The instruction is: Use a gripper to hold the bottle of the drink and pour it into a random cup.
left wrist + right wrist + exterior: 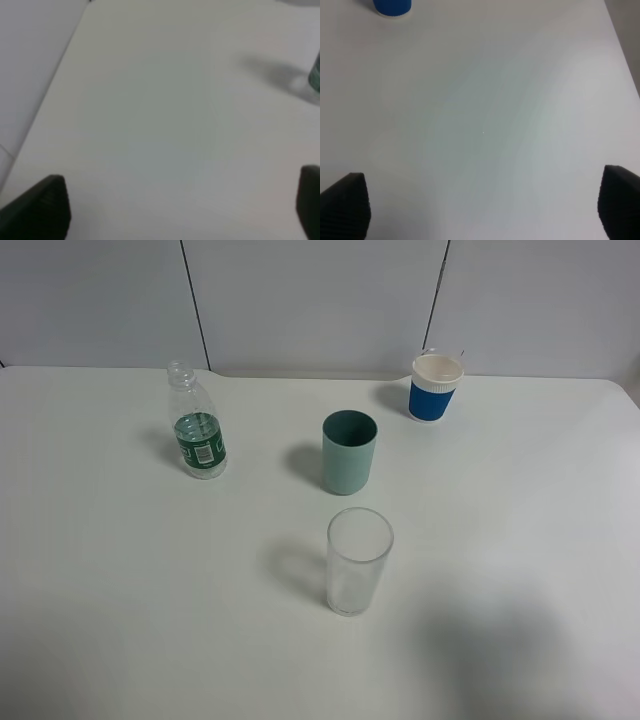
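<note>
A white table (120, 580) is seen from a high camera, with pale wall panels behind it. A small clear plastic bottle with a narrow neck and a dark green label with white print (197, 425) stands upright and uncapped toward the back left of the table; colourless liquid (204, 462) is visible through its lower half. Near the middle, an opaque muted teal-green plastic tumbler (349, 452) stands upright and open, well apart from the bottle. Closer to the camera, just in front of the teal tumbler, a taller clear glass tumbler (358, 561) is placed upright. At the back right, a blue paper cup with a white rim (436, 387) is set near the table's far edge. No arm is visible in the high view. In the left wrist view, the left gripper (185, 210) is held over bare table with its two dark fingers (42, 210) spread wide at opposite edges of the picture, gripping nothing; a sliver of the bottle's green label (315, 75) and its shadow are caught at the picture's edge. In the right wrist view, the right gripper (482, 210) is likewise spread wide, its ribbed dark fingers (345, 205) holding nothing, and the base of the blue cup (392, 7) is seen well beyond it
</note>
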Controlling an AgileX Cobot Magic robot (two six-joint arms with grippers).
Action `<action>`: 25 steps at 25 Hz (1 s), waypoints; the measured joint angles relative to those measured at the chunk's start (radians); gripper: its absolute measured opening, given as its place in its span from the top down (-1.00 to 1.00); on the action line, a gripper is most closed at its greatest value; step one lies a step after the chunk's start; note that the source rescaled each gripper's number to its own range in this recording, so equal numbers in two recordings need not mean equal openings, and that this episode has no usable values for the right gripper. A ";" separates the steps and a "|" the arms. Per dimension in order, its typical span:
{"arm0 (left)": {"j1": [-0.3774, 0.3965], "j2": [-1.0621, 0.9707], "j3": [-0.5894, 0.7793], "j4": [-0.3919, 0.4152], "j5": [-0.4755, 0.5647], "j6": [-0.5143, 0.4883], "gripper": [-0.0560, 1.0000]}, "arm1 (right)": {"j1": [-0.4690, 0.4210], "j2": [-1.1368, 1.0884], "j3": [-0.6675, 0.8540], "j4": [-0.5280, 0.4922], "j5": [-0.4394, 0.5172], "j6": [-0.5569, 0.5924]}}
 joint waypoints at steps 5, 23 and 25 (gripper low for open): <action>0.014 -0.038 0.050 -0.051 0.008 0.011 -0.88 | 0.000 0.000 0.000 0.000 0.000 0.000; 0.014 -0.043 0.050 -0.054 0.008 0.015 -0.88 | 0.000 0.000 0.000 0.000 0.000 0.000; 0.014 -0.043 0.050 -0.054 0.008 0.015 -0.88 | 0.000 0.000 0.000 0.000 0.000 0.000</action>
